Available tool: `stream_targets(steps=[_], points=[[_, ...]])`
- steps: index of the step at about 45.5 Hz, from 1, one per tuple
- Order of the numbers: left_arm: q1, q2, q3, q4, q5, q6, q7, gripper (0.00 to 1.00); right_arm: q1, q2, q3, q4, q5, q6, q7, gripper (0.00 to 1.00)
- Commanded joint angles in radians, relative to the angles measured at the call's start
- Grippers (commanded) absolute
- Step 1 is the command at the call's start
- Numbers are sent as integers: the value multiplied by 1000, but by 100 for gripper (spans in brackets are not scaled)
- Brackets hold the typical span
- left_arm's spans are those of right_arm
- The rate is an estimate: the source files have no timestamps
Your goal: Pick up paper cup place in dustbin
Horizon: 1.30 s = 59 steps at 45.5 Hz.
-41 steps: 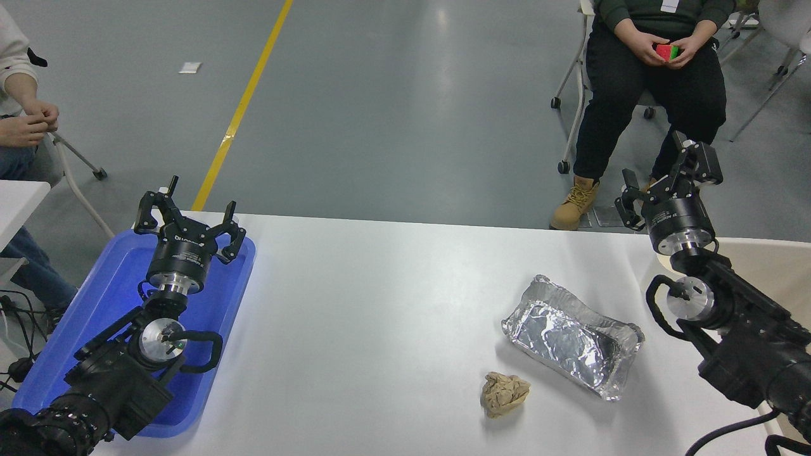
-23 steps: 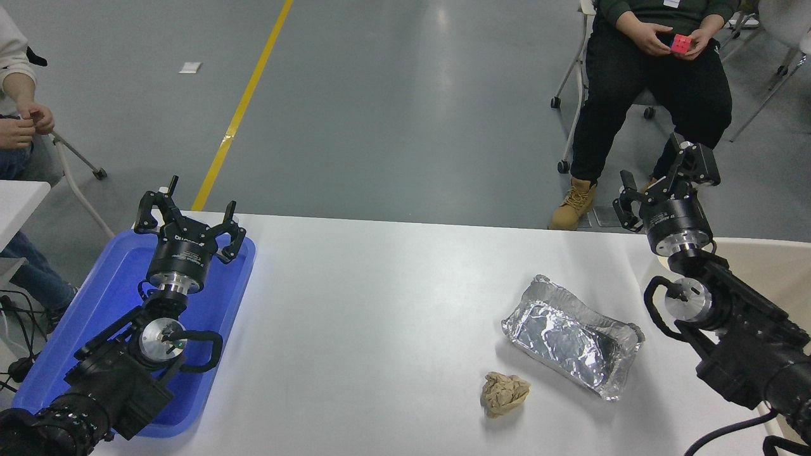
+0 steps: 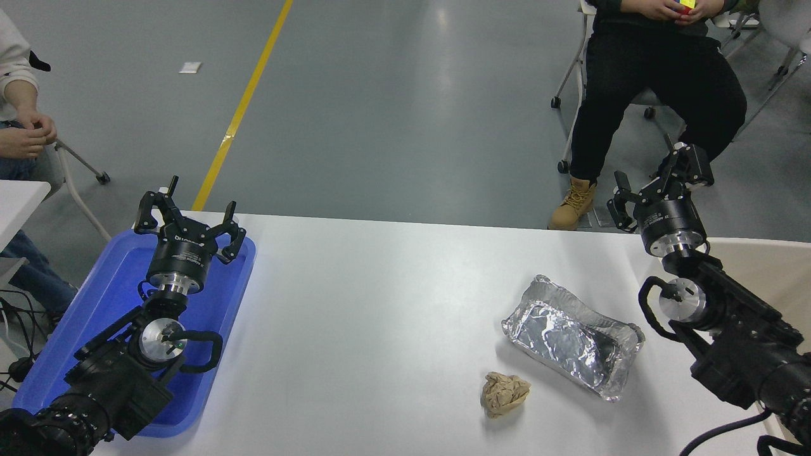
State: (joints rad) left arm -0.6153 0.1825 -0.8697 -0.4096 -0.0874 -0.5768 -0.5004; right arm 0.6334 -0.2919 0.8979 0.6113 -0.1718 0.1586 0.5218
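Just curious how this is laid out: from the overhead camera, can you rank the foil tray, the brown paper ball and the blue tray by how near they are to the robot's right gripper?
From the right gripper, at the table's far right edge:
1. Foil tray, near side, slightly left of it.
2. Brown paper ball, farther toward the near edge.
3. Blue tray, across at the left edge.

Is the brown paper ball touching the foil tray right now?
Apart. The head view shows a strip of bare white table between the brown paper ball and the near edge of the foil tray.
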Motion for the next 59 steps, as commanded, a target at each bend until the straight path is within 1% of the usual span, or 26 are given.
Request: stream_targets(steps=[1, 9, 17, 49, 59], points=[[0, 0, 0, 0, 0, 0, 0, 100, 2, -7, -40, -2, 0, 5, 0, 100], [0, 0, 0, 0, 0, 0, 0, 100, 5, -13, -42, 1, 0, 7, 0, 100], [-1, 0, 0, 0, 0, 0, 0, 100, -8, -46, -42, 1, 0, 5, 1, 100], [0, 0, 0, 0, 0, 0, 0, 100, 3, -35, -43, 18, 3, -2, 1, 100], [0, 0, 0, 0, 0, 0, 0, 100, 0, -68, -48, 12, 2, -2, 1, 100]])
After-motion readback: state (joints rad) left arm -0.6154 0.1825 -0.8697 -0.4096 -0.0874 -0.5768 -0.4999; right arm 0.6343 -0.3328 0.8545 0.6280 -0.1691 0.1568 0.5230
